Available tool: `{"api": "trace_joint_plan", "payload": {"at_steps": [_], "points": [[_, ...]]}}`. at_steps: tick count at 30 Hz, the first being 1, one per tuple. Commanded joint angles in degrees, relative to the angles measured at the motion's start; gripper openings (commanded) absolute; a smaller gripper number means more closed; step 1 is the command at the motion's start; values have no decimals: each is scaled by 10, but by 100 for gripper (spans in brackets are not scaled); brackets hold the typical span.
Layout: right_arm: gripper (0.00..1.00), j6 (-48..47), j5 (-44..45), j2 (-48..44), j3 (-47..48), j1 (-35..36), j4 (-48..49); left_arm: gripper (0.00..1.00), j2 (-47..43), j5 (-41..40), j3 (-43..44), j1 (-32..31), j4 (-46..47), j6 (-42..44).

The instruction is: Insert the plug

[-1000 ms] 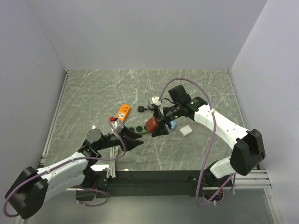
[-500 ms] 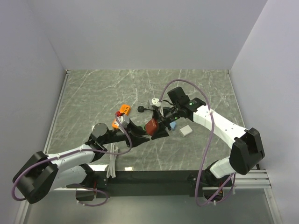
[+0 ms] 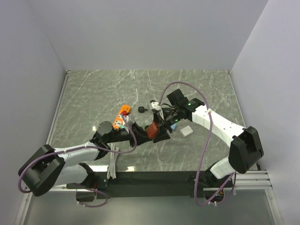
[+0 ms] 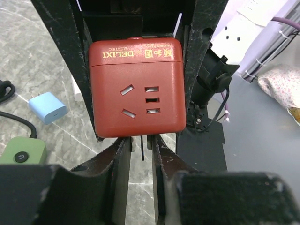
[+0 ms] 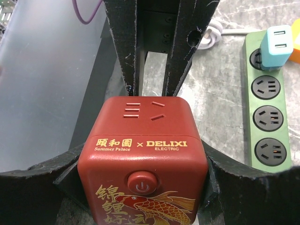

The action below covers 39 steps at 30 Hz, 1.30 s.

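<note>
Left wrist — red socket cube [image 4: 136, 86] clamped by right end effector [image 4: 143, 131], just ahead of left end effector [image 4: 140, 147] closed on its prongs.

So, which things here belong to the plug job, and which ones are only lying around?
On the job:
- red socket cube, gripped by the right claw
- left claw, shut on the cube's metal prongs

Lying about:
- green power strip, with a blue charger plugged in
- loose blue charger
- white block
- orange item
</note>
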Motion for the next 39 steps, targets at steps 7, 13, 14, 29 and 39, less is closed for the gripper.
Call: {"api": "trace_joint_plan", "payload": {"at_steps": [7,13,14,29,39], "points": [[21,122,-27,-43,-39,12,139,1,11,43,18,-6,69,21],[89,213,5,-104,-75,11,233,1,1,66,13,-6,75,24],[90,221,10,-114,-77,11,237,1,0,67,13,-6,74,24],[94,429,190,-264,-172,-31,421,1,-35,68,13,-6,14,56],[100,504,269,-319,-203,-33,464,1,-20,97,21,-6,43,15]]}}
